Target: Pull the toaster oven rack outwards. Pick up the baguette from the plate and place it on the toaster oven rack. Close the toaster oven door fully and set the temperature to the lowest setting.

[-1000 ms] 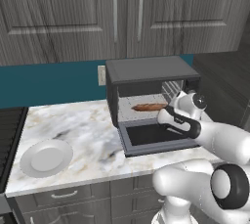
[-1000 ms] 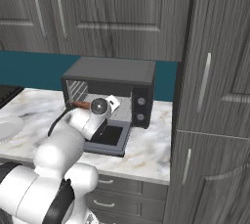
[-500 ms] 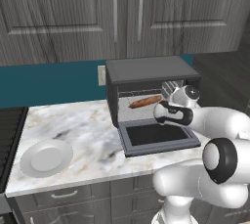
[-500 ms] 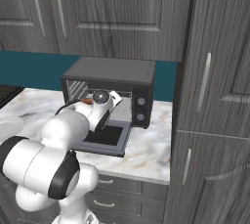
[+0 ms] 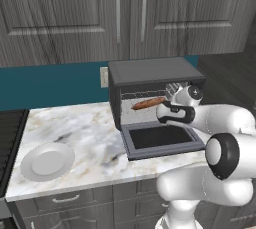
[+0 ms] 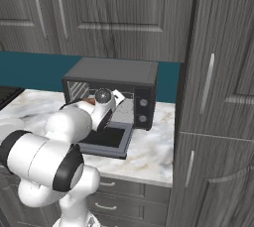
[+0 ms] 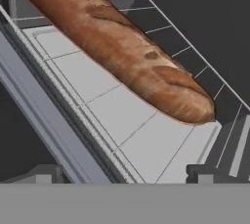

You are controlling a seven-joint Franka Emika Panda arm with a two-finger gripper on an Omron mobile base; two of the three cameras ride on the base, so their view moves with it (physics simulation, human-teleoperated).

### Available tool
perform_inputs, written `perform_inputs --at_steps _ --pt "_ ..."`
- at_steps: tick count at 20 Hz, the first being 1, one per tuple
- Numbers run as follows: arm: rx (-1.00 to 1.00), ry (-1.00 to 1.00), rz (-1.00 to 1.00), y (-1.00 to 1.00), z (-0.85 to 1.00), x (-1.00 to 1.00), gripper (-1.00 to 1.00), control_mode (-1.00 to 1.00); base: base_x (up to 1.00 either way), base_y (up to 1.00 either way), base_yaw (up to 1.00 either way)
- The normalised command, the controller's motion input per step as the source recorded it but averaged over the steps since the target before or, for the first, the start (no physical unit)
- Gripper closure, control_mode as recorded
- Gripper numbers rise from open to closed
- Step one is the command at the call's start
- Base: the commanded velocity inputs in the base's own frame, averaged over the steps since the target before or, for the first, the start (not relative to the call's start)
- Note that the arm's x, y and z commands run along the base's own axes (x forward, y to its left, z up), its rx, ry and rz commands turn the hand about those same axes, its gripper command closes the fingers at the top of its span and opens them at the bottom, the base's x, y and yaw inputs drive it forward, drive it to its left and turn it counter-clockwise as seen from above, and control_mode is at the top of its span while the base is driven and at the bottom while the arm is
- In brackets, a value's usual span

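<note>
Here the tabletop (image 5: 75, 123) carries the toaster oven (image 5: 155, 73) against the teal back wall, well apart from the plate (image 5: 47, 161), which sits bare near the front left corner. The toaster oven door (image 5: 160, 140) lies dropped flat toward the robot, which leaves the cavity open for loading. Inside, the toaster oven rack (image 7: 122, 115) spans the cavity as a thin wire grid, and the baguette (image 7: 117, 47) lies along it, resting on the wires with nothing gripping it. The hand (image 5: 169, 113) hovers just over the open door at the mouth of the cavity, its fingers spread wide and empty, the loaf lying beyond the two dark fingertips (image 7: 46, 173) in the hand view. By the look of it, the placing is done; shutting the door and turning a knob (image 6: 143, 102) on the right front remain
</note>
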Motion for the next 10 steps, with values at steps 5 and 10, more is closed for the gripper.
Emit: perform_inputs --at_steps 5,10 --pt "0.03 -0.16 -0.08 0.00 0.00 0.18 -1.00 -1.00 0.00 0.00 0.00" --pt "0.05 -0.16 -0.08 0.00 0.00 0.23 -1.00 -1.00 0.00 0.00 0.00"
